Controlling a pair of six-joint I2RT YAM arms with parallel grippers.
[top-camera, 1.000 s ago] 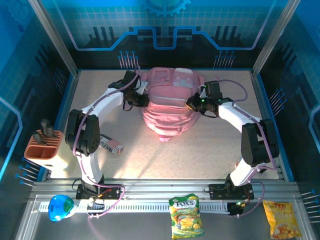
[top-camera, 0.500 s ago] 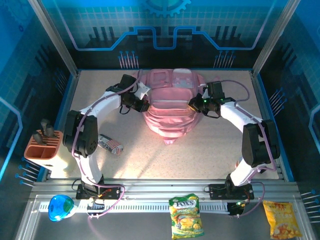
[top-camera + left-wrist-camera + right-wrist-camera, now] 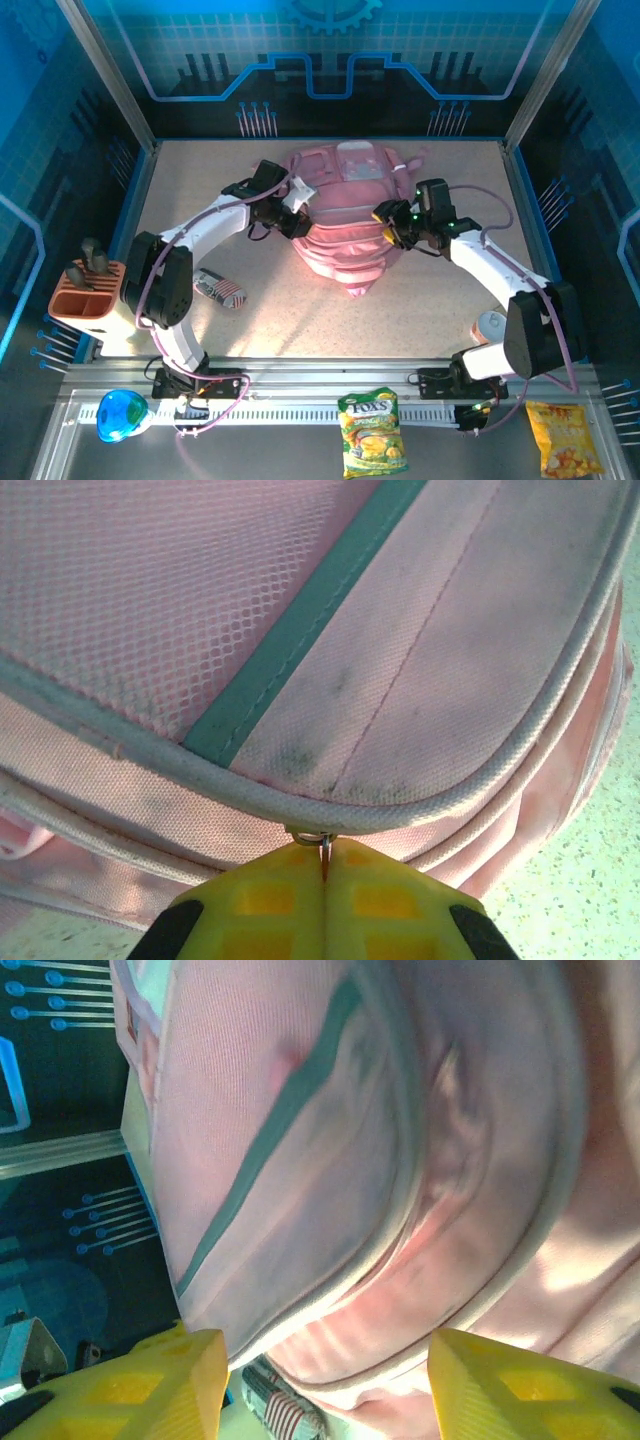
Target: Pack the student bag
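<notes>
Speckled tabletop inspected: left gripper clamped shut on a metal zip pull at the left flank of the student bag, lying centre-rear; right gripper near its right flank, fingers parted, holding nothing.

- The pink student bag filled most of the frame, its fabric creased.
- A teal stripe ran slantwise across the bag's panel.
- The right gripper had its yellow fingers spread wide, the bag's lower bulge between them.
- A dark blue wall with pale lines lay left of the bag.
</notes>
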